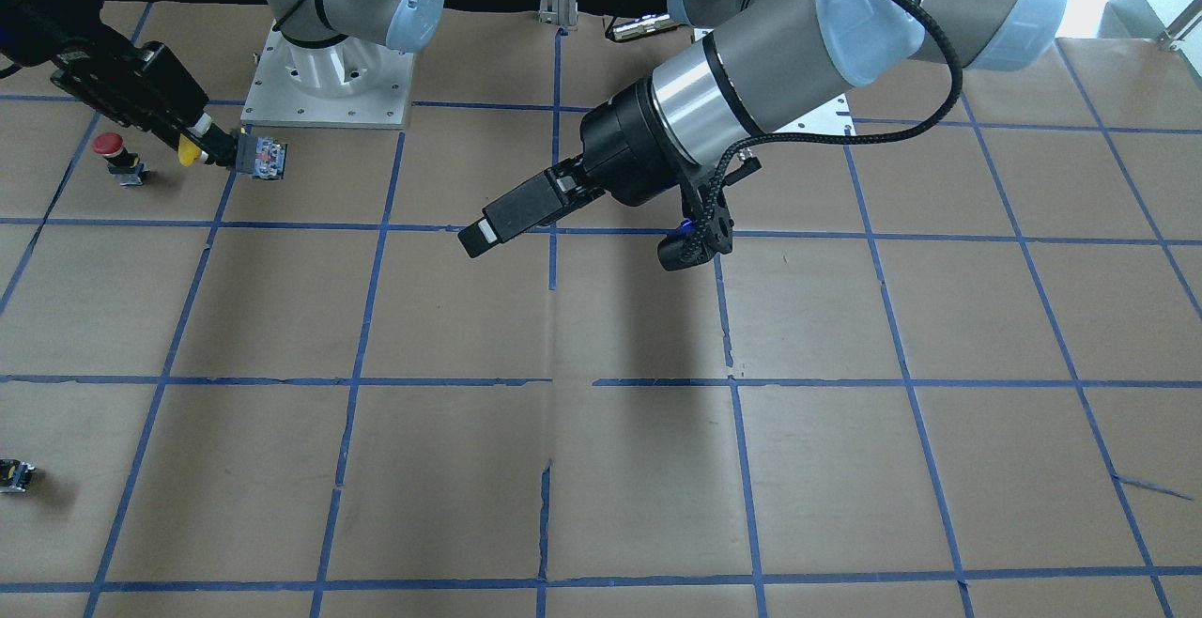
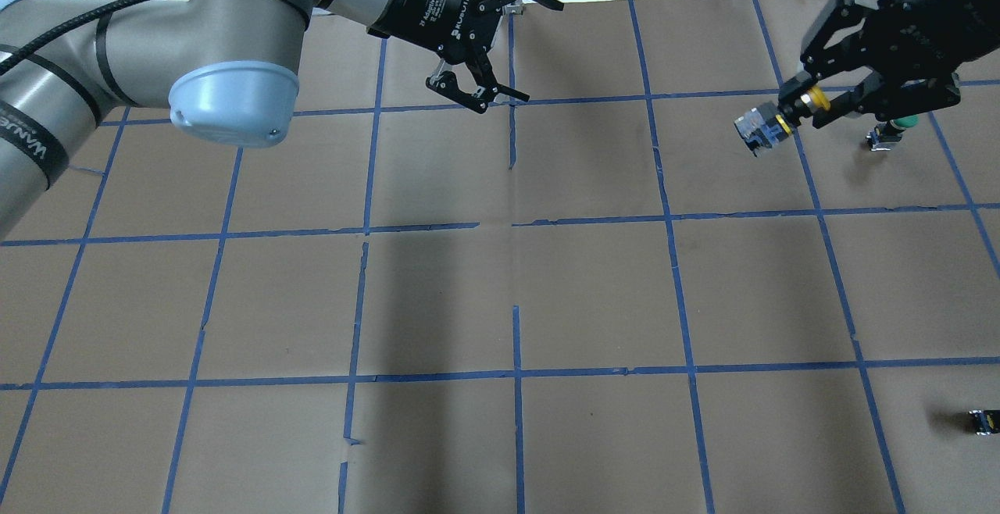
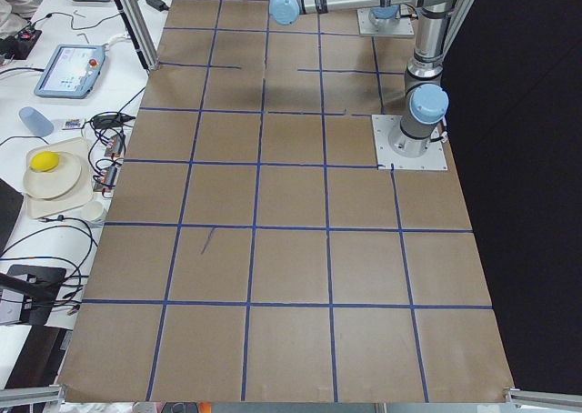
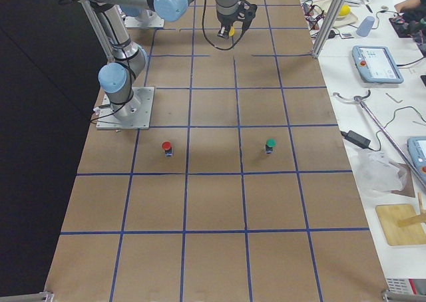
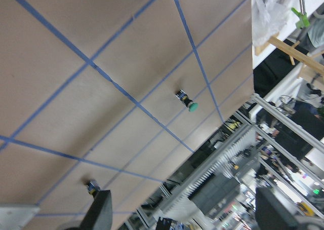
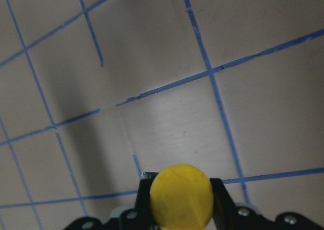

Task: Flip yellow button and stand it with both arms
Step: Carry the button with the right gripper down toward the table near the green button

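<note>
The yellow button [image 2: 764, 126] is held in the air by my right gripper [image 2: 806, 104], which is shut on its neck. The button lies sideways: its yellow cap [image 6: 181, 194] faces the palm and its grey blocky body [image 1: 263, 156] points toward the table's middle. In the front view this gripper [image 1: 211, 144] is at the far left. My left gripper [image 2: 535, 51] hangs open and empty over the table's far middle, well apart from the button. It shows side-on in the front view [image 1: 477, 238], and its fingers [image 5: 101, 212] stand wide apart in the left wrist view.
A red-capped button [image 1: 113, 153] stands on the table just beside my right gripper. A green-capped button [image 2: 897, 125] stands behind it. The red-capped button's dark body shows at the top view's right edge. Blue tape lines grid the brown table [image 2: 516, 280].
</note>
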Available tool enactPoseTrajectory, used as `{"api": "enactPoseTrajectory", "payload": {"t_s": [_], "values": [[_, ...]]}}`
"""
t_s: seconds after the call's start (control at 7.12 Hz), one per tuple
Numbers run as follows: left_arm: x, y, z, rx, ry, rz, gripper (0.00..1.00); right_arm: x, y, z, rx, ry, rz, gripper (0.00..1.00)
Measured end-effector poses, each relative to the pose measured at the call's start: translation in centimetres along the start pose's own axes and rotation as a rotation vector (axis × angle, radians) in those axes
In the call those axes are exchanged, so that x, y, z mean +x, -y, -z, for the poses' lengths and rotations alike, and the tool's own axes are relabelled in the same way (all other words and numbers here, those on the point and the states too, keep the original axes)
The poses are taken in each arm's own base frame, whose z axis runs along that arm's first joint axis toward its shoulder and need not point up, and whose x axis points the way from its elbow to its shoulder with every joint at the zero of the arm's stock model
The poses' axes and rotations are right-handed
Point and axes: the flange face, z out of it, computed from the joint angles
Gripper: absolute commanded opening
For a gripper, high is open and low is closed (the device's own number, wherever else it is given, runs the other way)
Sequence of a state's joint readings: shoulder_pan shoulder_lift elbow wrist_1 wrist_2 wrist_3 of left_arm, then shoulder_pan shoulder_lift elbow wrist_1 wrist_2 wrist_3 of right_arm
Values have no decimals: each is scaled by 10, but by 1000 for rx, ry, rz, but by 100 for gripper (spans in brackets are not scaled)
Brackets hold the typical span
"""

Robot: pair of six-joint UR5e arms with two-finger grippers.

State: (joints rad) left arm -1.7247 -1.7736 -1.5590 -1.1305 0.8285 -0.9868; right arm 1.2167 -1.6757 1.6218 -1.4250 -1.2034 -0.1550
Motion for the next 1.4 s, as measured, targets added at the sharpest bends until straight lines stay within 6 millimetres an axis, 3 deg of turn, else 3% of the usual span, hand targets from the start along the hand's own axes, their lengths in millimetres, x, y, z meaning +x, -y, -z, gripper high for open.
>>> {"api": "enactPoseTrajectory", "payload": {"t_s": [0.28,0.56,0.84,1.12,1.4], "values": [[-25,5,7,66,271,-304,99,26,1,-18,-40,-177,384,25],[-39,16,32,65,614,-603,99,59,6,-42,-50,-261,646,25],[-27,18,64,49,763,-783,100,122,8,-53,-34,-225,823,25],[-15,15,90,118,791,-833,99,196,1,-54,20,-172,1012,25],[-30,11,103,147,805,-814,100,243,-5,-49,55,-182,1202,25]]}}
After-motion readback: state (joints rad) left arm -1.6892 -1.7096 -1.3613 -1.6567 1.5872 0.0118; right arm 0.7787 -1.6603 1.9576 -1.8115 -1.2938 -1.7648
